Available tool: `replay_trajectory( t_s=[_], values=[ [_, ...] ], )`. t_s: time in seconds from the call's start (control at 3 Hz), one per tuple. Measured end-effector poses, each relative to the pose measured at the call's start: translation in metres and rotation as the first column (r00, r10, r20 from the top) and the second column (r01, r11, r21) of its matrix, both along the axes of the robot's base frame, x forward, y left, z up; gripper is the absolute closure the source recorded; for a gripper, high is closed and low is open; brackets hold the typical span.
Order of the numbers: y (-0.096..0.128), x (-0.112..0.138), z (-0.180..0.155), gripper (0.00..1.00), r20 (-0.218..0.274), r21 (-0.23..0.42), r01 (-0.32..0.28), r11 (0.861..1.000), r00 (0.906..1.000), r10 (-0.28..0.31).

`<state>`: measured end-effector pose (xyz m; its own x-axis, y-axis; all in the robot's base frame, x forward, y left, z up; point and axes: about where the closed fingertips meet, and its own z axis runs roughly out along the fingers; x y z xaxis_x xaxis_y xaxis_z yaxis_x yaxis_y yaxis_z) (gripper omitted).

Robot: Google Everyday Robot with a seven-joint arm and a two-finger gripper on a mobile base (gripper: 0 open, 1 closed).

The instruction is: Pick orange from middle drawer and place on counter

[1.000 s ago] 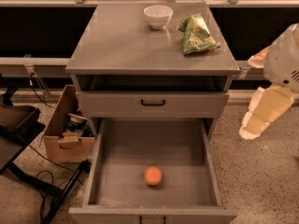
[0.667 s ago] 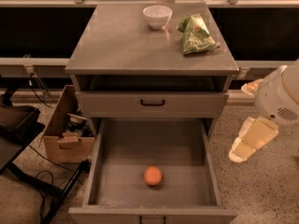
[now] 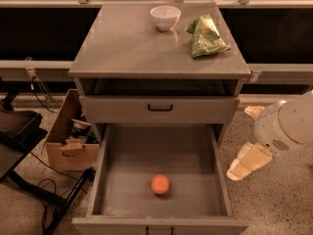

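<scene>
The orange (image 3: 160,184) lies on the flat bottom of the open middle drawer (image 3: 122,155), near its front centre. The grey counter (image 3: 132,43) tops the cabinet above. My arm comes in from the right edge, and my gripper (image 3: 247,163) hangs over the floor just right of the drawer's right wall, well above the orange's height. It holds nothing that I can see.
A white bowl (image 3: 165,17) and a green snack bag (image 3: 205,35) sit at the back right of the counter. A closed drawer front with a black handle (image 3: 160,107) is above the open drawer. A cardboard box (image 3: 71,138) stands on the floor at left.
My arm and gripper have moved down and to the left, closer to the drawer's right side. The orange has not moved.
</scene>
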<state>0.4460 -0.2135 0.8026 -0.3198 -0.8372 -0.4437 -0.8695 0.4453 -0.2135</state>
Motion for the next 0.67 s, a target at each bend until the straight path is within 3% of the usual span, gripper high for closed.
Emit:
replay_trajectory(
  t_s=[0.33,0.67],
  values=[
    [0.000,0.000,0.001,0.00,0.000,0.000,-0.001,1.000,1.0000,0.001],
    [0.017,0.008,-0.027,0.00,0.003,0.025,-0.007,1.000,1.0000,0.007]
  ],
)
